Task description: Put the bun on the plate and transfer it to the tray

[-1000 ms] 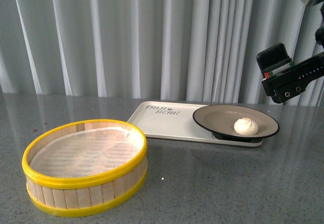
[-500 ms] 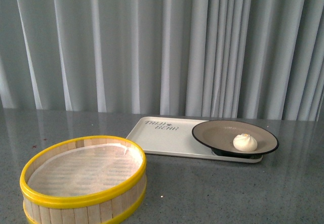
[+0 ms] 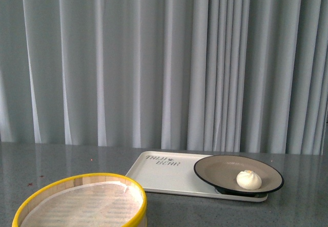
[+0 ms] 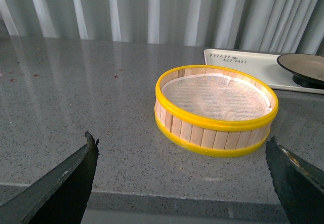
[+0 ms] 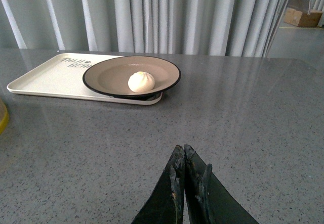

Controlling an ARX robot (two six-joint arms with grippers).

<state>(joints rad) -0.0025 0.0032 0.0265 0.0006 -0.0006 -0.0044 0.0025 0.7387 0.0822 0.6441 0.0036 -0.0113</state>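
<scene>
The white bun (image 3: 249, 179) (image 5: 141, 81) lies on the black-rimmed beige plate (image 3: 220, 166) (image 5: 109, 74). The plate rests on the right end of the cream tray (image 3: 164, 170) (image 5: 45, 75), which carries dark lettering. Neither arm shows in the front view. My right gripper (image 5: 183, 149) is shut with nothing in it, low over bare table, well back from the plate. My left gripper (image 4: 181, 145) is open and holds nothing, near the table's front edge, short of the steamer basket; the plate's rim (image 4: 304, 64) and the tray (image 4: 243, 64) show behind it.
A yellow-rimmed wooden steamer basket (image 3: 82, 201) (image 4: 216, 110) with a white liner stands at the front left. Grey curtains (image 3: 164, 63) hang behind the speckled grey table (image 3: 61, 160). A cardboard box (image 5: 298, 16) sits on the floor far off to the right.
The right arm, seen at the upper right a second ago, has left the front view. That view has tilted upward, so basket, tray and plate now sit lower in it.
</scene>
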